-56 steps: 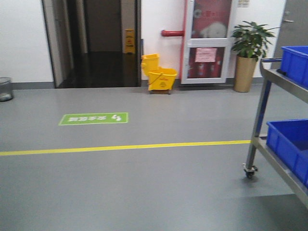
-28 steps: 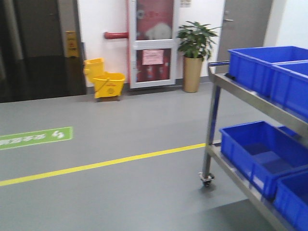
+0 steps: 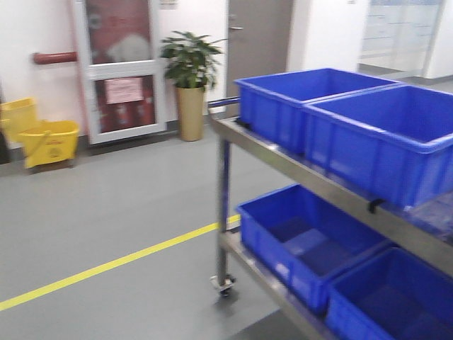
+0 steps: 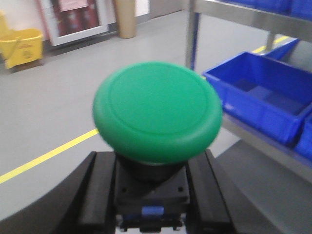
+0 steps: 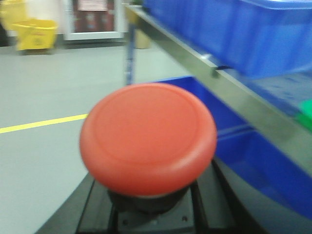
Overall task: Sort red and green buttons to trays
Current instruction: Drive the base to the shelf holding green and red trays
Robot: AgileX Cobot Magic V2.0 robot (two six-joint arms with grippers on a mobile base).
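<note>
Closest up, center frame in the left wrist view, the green button (image 4: 157,112) is clamped by its dark switch body in the left gripper (image 4: 152,190), with the cap sitting right above the fingers. Same deal on the right: the red button (image 5: 147,138) is pinched in the right gripper (image 5: 146,212). Both look light and rigid. The domed caps look slick, so the boxy body is probably best gripped. Farther back, blue crates (image 3: 311,106) are seen on a steel cart (image 3: 224,205). The trays can't be clearly picked out.

counts: green button (image 4: 157,112), 1; red button (image 5: 147,136), 1. blue crates (image 3: 304,106), 4, all on 1 steel cart (image 3: 224,177). plant (image 3: 190,60), 1. mop bucket (image 3: 46,142), 1. floor line (image 3: 106,267), 1.
</note>
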